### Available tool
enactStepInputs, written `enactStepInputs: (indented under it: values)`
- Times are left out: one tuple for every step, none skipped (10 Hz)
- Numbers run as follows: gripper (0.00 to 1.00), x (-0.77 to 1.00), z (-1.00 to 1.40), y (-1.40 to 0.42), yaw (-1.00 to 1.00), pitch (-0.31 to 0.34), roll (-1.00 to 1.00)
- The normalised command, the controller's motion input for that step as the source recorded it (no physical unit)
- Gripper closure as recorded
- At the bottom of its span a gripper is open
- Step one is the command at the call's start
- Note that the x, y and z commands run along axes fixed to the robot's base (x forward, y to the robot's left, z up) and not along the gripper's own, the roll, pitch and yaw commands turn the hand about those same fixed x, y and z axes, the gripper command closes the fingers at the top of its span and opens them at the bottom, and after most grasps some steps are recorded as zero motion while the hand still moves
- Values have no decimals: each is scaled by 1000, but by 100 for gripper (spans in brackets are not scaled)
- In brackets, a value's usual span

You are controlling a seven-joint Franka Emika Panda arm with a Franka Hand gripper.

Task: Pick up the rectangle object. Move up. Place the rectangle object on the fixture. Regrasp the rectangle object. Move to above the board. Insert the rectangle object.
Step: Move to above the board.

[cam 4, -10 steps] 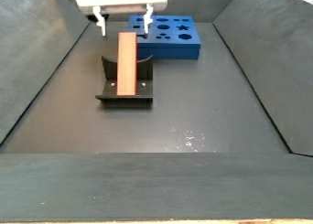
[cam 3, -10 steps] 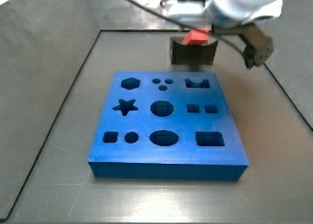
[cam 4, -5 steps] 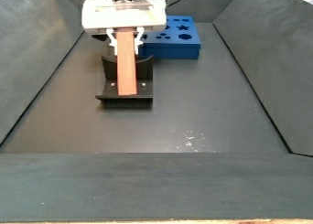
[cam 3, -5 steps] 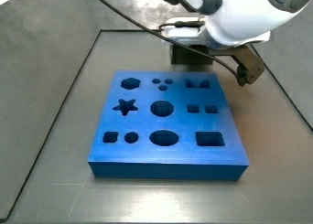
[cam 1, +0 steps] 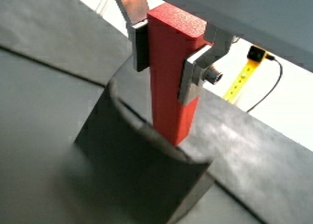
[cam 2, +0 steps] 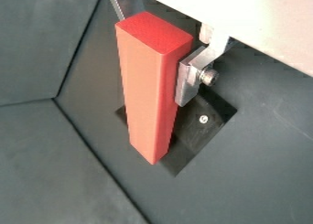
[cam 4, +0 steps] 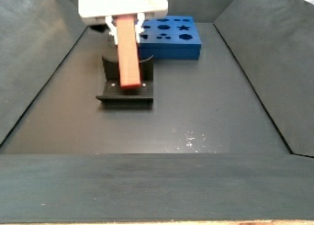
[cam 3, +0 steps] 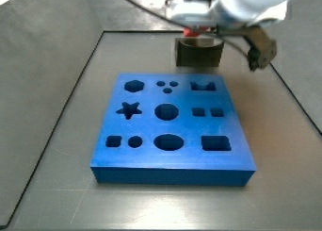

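Tilted at fixture (cam 4: 125, 89), beyond board (cam 3: 174, 131): rectangle object (cam 1: 175, 77). Block looks rigid, light, smooth-faced, likely slippery; best held on flat opposite sides near upper end. Gripper (cam 1: 171, 56) at block's top, fingers (cam 2: 188, 80) clamped on it. Versus second ago: block leaned along fixture, still tilted; gripper now closed on it.

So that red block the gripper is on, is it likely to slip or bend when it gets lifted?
The rectangle object looks rigid, so bending seems unlikely. Its faces look smooth, so it might slip, though the gripper pads sit flat against two sides. It is long, so it may tilt if released on the fixture.
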Motion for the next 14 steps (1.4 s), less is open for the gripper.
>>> enactStepInputs:
  values:
    - [100, -65, 1000, 61, 192, 36, -48]
    - [100, -64, 1000, 58, 157, -28, -43]
    - [100, -64, 1000, 58, 140, -50, -37]
    - [100, -65, 1000, 55, 83, -83, -35]
    - [100, -66, 1000, 55, 60, -89, -34]
    - [100, -68, 1000, 53, 16, -94, -38]
    - [100, -70, 1000, 53, -13, -86, -38]
    - [100, -70, 1000, 51, -46, -67, -37]
    - [100, -70, 1000, 51, -64, -46, -31]
    - [100, -71, 1000, 50, -73, -16, -21]
    - [100, -71, 1000, 48, -76, 5, -16]
    - [100, -71, 1000, 46, -69, 27, -14]
    - [100, -73, 1000, 45, -61, 38, -13]
    - [100, -72, 1000, 41, -47, 52, -16]
